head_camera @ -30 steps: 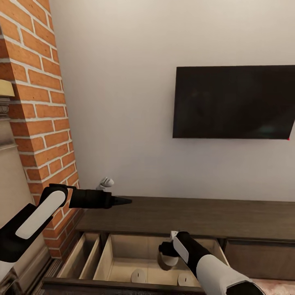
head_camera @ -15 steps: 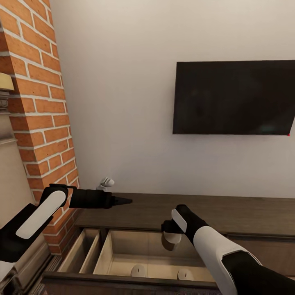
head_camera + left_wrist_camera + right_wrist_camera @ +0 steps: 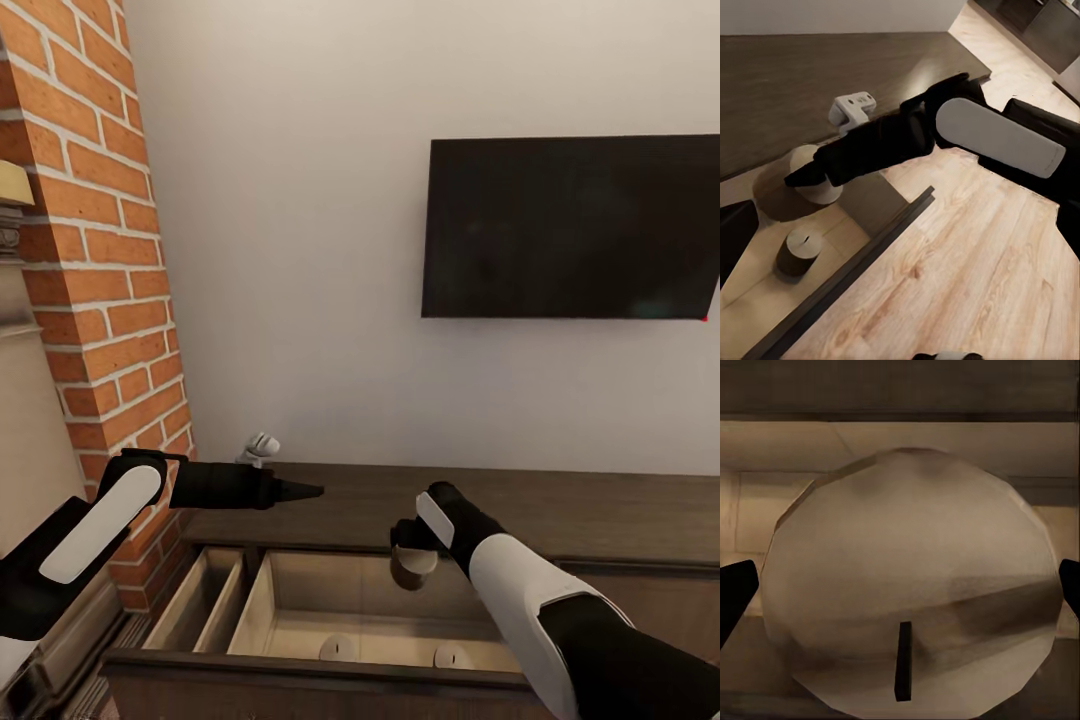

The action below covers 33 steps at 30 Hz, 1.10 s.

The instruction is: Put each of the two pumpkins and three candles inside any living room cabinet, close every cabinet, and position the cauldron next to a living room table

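Grey-beige candle [image 3: 412,568] sits clamped between the right gripper [image 3: 410,560] fingers, above the open cabinet [image 3: 330,690] drawer. Two more candles [image 3: 338,648] lie below them; the left gripper [image 3: 305,491] fingers look closed, empty.

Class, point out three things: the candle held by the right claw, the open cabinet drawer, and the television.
held candle [image 3: 412,568], head view, on its grey-beige side.
open cabinet drawer [image 3: 300,668], head view, on its dark front rail.
television [image 3: 570,228], head view, on the middle of its black screen.
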Available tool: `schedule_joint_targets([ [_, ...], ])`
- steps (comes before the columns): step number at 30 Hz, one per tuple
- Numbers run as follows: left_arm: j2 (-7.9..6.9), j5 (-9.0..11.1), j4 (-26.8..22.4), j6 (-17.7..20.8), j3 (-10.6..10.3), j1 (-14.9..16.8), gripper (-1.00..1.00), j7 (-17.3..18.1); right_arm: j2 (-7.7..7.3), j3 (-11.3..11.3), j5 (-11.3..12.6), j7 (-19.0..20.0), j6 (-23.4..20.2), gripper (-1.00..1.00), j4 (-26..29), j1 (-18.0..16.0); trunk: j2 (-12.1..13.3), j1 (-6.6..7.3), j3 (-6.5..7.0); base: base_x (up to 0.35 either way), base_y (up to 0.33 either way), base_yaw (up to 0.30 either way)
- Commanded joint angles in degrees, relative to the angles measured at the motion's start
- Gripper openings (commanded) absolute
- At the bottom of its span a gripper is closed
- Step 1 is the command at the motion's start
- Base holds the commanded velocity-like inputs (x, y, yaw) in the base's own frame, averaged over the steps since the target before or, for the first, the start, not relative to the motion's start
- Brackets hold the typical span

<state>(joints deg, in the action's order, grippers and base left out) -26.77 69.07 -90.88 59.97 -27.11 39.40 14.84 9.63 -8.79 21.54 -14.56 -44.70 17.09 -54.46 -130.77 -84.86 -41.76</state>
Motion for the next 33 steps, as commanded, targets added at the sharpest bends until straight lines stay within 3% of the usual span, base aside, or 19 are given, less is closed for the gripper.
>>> schedule_joint_targets([
  [1, -0.04, -0.52, 0.0, 0.03, -0.05, 0.07, 1.0, 0.57, 0.02, -0.37, 1.19, -0.54, -0.23, -1.0, -0.13, -0.47, -0.44, -0.22, -0.27, 0.0, 0.0, 0.0],
  [8, -0.17, 0.09, -0.18, 0.03, 0.05, 0.07, 1.0, 1.56, -0.28, -0.17, 3.06, -0.65, -0.2, -1.0, -1.21, -2.08, -3.25, -1.76, -1.52, 0.0, 0.0, 0.0],
  [12, -1.32, 0.05, -0.17, 0.03, 0.17, 0.07, 1.0, 9.13, -0.28, -0.21, 3.2, -0.64, -0.14, -1.0, -1.32, -2.19, -4.05, -2.2, -1.88, 0.0, 0.0, 0.0],
  [15, -3.65, -0.09, -0.12, 0.03, 0.2, 0.07, 1.0, 15.39, -0.2, -0.23, 3.23, -0.64, -0.13, -1.0, -1.35, -2.21, -4.05, -2.2, -1.88, 0.0, 0.0, 0.0],
  [20, -4.77, -0.15, -0.11, 0.03, 0.21, 0.07, 1.0, 18.71, 0.06, -0.26, 3.24, -0.64, -0.17, -1.0, -1.4, -2.23, -4.85, -2.64, -2.24, 0.0, 0.0, 0.0],
  [33, -5.05, 0.1, -0.13, 0.03, 0.29, 0.07, 1.0, 25.51, 0.28, -0.35, 3.24, -0.64, -0.06, -1.0, -2.03, -2.23, -10.07, -5.49, -4.58, 0.0, 0.0, 0.0],
])
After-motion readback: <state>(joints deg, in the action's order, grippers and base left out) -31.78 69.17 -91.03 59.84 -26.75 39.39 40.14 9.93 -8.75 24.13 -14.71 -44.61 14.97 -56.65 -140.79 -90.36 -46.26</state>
